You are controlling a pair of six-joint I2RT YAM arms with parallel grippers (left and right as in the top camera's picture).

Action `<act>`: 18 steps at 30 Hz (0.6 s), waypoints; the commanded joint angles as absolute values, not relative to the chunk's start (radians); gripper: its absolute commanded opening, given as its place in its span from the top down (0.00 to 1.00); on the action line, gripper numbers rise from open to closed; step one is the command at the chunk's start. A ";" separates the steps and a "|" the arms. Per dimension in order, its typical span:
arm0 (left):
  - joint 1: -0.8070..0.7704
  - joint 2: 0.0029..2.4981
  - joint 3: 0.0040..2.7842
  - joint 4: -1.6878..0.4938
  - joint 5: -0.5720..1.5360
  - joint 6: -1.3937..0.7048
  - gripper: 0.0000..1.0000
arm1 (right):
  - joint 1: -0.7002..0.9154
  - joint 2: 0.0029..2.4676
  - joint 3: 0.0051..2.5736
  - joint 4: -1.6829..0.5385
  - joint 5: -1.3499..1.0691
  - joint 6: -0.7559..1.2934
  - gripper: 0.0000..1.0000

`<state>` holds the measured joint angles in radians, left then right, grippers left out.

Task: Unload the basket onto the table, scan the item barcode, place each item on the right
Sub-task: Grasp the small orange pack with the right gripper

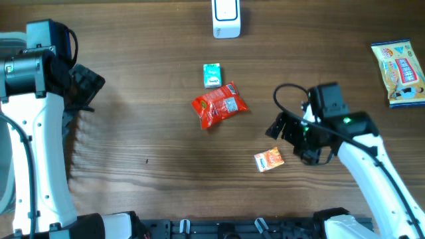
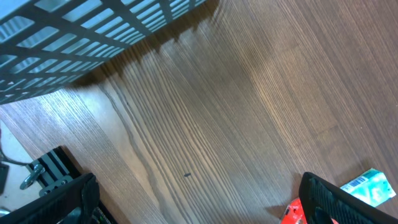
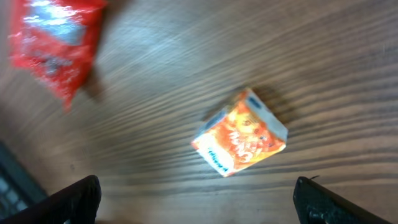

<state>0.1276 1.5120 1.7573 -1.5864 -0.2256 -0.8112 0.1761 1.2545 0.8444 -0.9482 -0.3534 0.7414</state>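
Surface: dark brown wood-grain table [image 1: 146, 60], seen from above and from both wrists.

Item: small orange carton [image 1: 269, 160], lying flat right of centre toward the near edge, just left of the right gripper [image 1: 291, 143] and apart from it. Printed orange face upward with red and yellow artwork; a pale edge along one long side, a white panel at one end. No barcode can be made out on the faces shown. Long axis roughly left to right in the overhead view, right end tilted slightly toward the far edge; in the right wrist view it runs lower left to upper right.

Other pieces: white scanner [image 1: 226, 18] at the far edge, centre; red pouch [image 1: 219, 105] mid-table; small green packet [image 1: 211, 75] just beyond it; yellow snack bag [image 1: 400, 72] far right; pale mesh basket [image 2: 74, 37] at the left.

Claws: right gripper spread wide, holding nothing. Left gripper [image 1: 89, 89] at the left side, well apart from the goods, likewise wide and empty.
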 commanded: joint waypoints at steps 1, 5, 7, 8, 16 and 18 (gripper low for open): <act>0.134 1.513 1.760 -1.587 -0.228 -0.823 0.00 | 0.180 1.257 0.731 -0.884 -0.367 0.936 0.00; 0.134 1.513 1.760 -1.587 -0.228 -0.823 0.00 | 0.180 1.257 0.647 -0.849 -0.405 0.983 0.02; 0.134 1.513 1.760 -1.587 -0.228 -0.823 0.00 | 0.180 1.257 0.639 -0.871 -0.421 0.996 0.07; 0.134 1.513 1.760 -1.587 -0.228 -0.823 0.00 | 0.180 1.257 0.638 -0.879 -0.432 0.995 0.10; 0.134 1.513 1.760 -1.587 -0.228 -0.823 0.00 | 0.180 1.257 0.541 -0.790 -0.442 1.085 0.23; 0.134 1.513 1.760 -1.587 -0.228 -0.823 0.00 | 0.180 1.257 0.528 -0.745 -0.440 1.092 0.27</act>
<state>0.1276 1.5120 1.7573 -1.5864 -0.2256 -0.8112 0.1761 1.2575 0.5438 -0.7750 -0.4294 1.0584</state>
